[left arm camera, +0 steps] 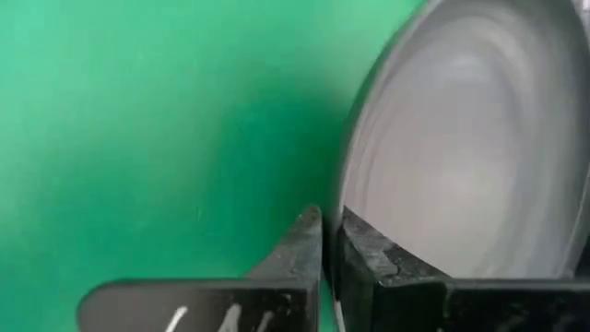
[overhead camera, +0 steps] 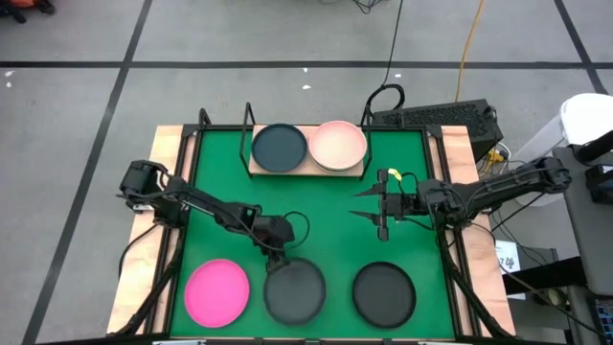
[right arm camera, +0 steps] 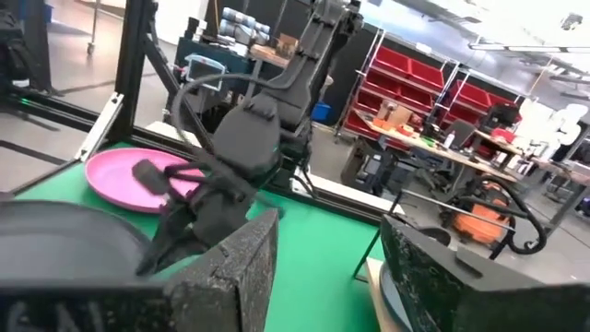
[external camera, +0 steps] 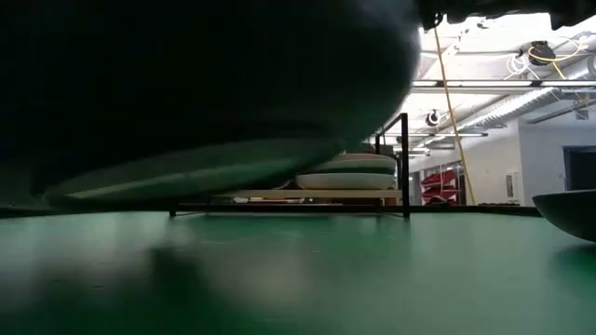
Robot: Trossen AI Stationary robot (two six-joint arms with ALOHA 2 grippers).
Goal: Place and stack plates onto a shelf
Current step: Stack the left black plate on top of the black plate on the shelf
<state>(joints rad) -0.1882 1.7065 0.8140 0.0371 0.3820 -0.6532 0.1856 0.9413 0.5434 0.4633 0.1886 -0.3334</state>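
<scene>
My left gripper (overhead camera: 278, 257) is shut on the far rim of the middle dark grey plate (overhead camera: 294, 292), which is lifted just off the green mat between a hot pink plate (overhead camera: 217, 292) and another dark plate (overhead camera: 384, 292). In the low view the held plate (external camera: 205, 112) fills the frame with its underside raised off the mat. The wooden shelf (overhead camera: 257, 168) at the mat's far side carries a dark plate (overhead camera: 280, 149) and a pale pink plate (overhead camera: 340, 146). My right gripper (overhead camera: 375, 203) hangs open over the mat, right of centre, touching nothing. My left gripper (left arm camera: 330, 221) pinches the dark plate's far rim (left arm camera: 348, 184) between its two fingers, one fingertip (left arm camera: 300, 244) outside the rim and the other (left arm camera: 373, 254) on the plate's inner face. It comes from above, pointing down. The plate is tilted, its far side raised off the mat.
The shelf's black wire frame (external camera: 405, 163) stands up at its ends. In the low view pale plates (external camera: 349, 172) sit stacked on the shelf board. Open green mat lies between the shelf and the near row of plates. A keyboard (overhead camera: 436, 117) lies beyond the table's far right corner.
</scene>
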